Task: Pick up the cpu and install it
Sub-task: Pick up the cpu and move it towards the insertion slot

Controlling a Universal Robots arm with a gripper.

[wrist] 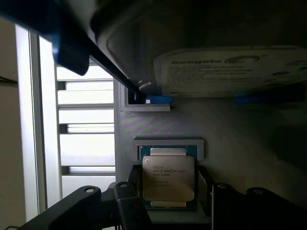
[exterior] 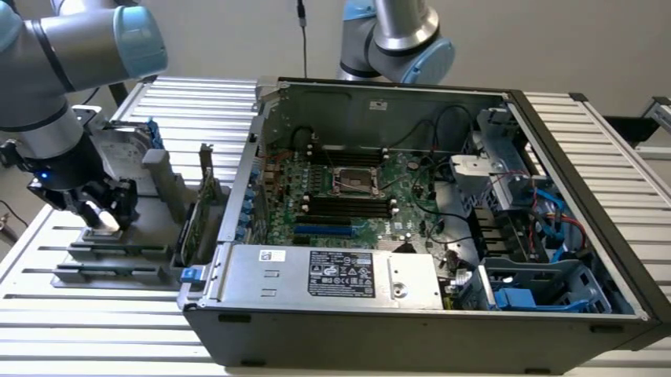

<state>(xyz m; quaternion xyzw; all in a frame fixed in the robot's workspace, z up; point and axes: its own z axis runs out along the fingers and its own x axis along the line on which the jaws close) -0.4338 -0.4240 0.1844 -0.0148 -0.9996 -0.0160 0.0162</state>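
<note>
Wrist view: end effector (wrist: 169,194) straddling the cpu (wrist: 168,177).
The cpu lies flat in a recess of the grey holder (wrist: 144,120), on the bench (exterior: 105,330) beside the open computer case (exterior: 419,314); whether the end effector already clamps it cannot be told.

**Silver arm (exterior: 42,86), pale-blue caps (exterior: 137,39), black gripper (exterior: 102,216)**

The arm is built of smooth silver-grey tubes, and each joint is closed by one of the rounded caps. Its wrist (exterior: 68,165) section is matt black, with a small blue light (exterior: 40,174) glowing on its side. The gripper is black and angular, with round screw heads (wrist: 86,190) on its links.
</note>
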